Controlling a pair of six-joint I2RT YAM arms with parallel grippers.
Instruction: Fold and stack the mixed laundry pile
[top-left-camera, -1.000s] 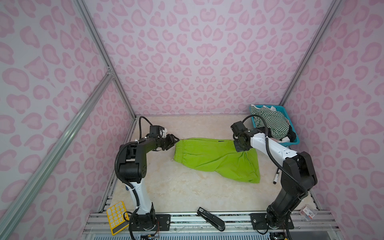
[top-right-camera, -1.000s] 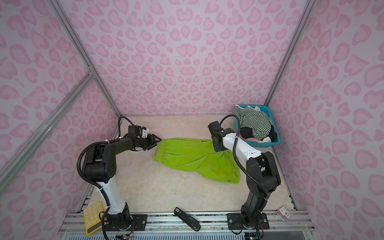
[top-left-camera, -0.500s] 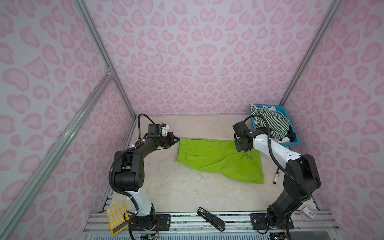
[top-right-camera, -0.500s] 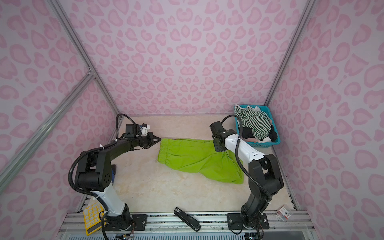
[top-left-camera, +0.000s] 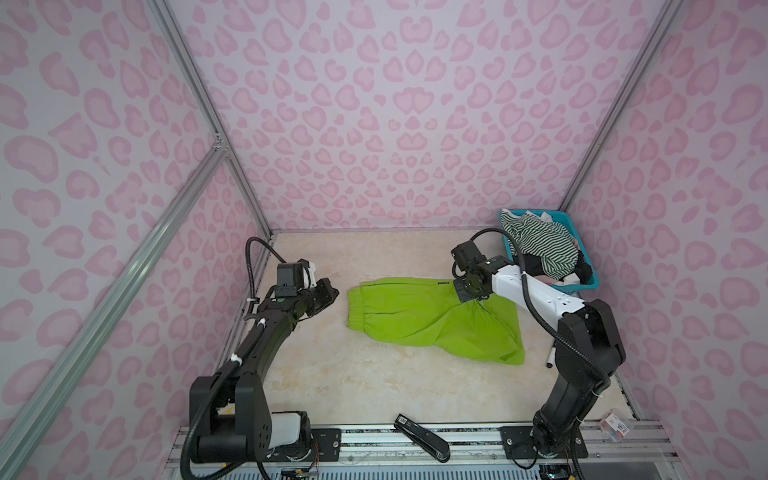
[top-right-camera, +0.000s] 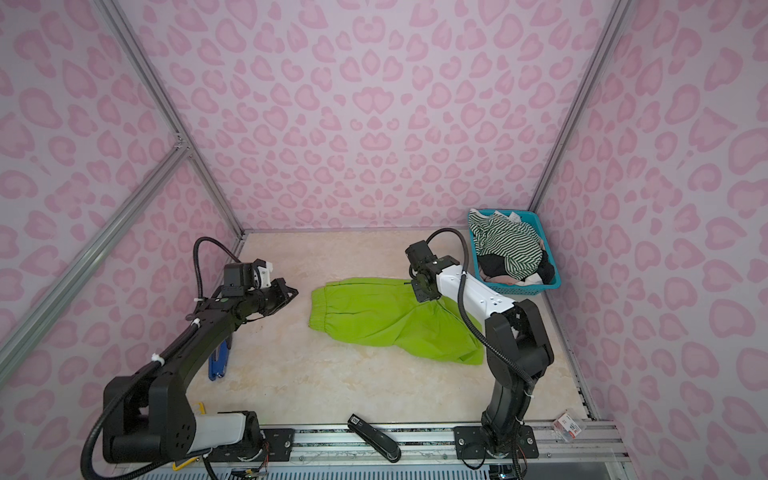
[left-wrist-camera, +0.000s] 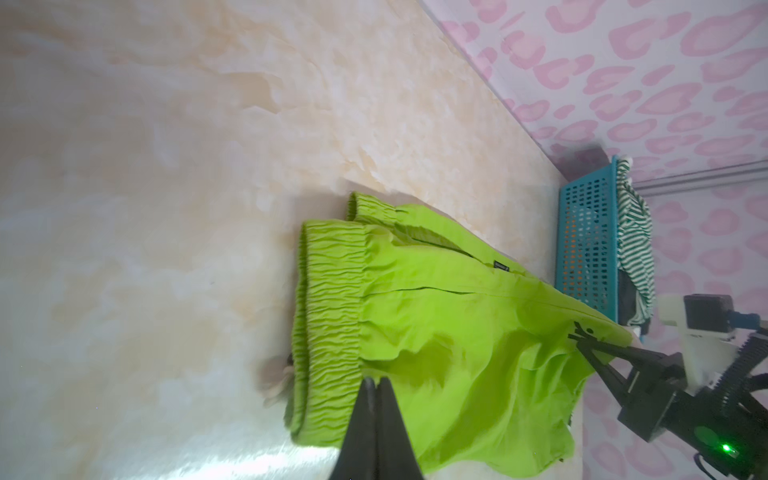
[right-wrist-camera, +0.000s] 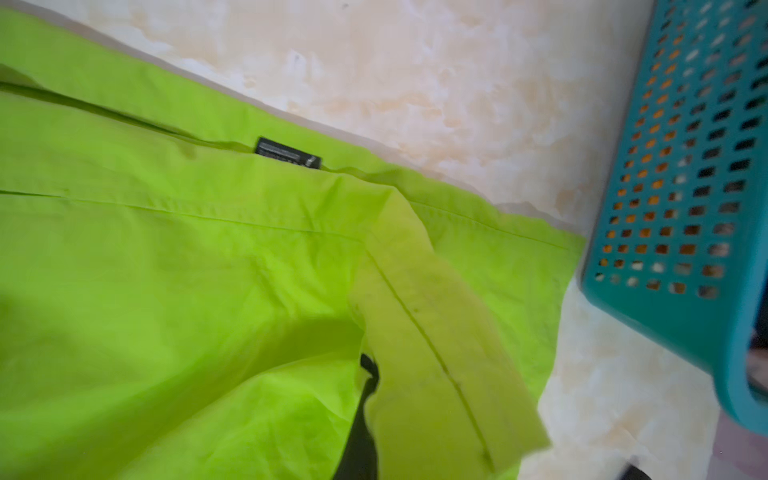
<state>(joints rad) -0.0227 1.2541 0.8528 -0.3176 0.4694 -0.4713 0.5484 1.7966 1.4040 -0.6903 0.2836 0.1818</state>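
Right pincer (top-left-camera: 468, 298) grips lime-green shorts (top-left-camera: 399, 316); left pincer (top-left-camera: 332, 291) shut.

Pink blotch-patterned walls (top-left-camera: 415, 124) (aluminium-framed at the corners) enclose a beige marbled floor (top-left-camera: 353, 382).

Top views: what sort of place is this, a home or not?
Probably a robot test cell, not a home: two arms mounted on a metal rail, pink printed wall panels in an aluminium frame, and a basket of laundry.

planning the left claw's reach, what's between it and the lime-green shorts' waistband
Only bare beige marbled tabletop lies between the shut left claw and the lime-green elastic-waist shorts; both top views show that gap.
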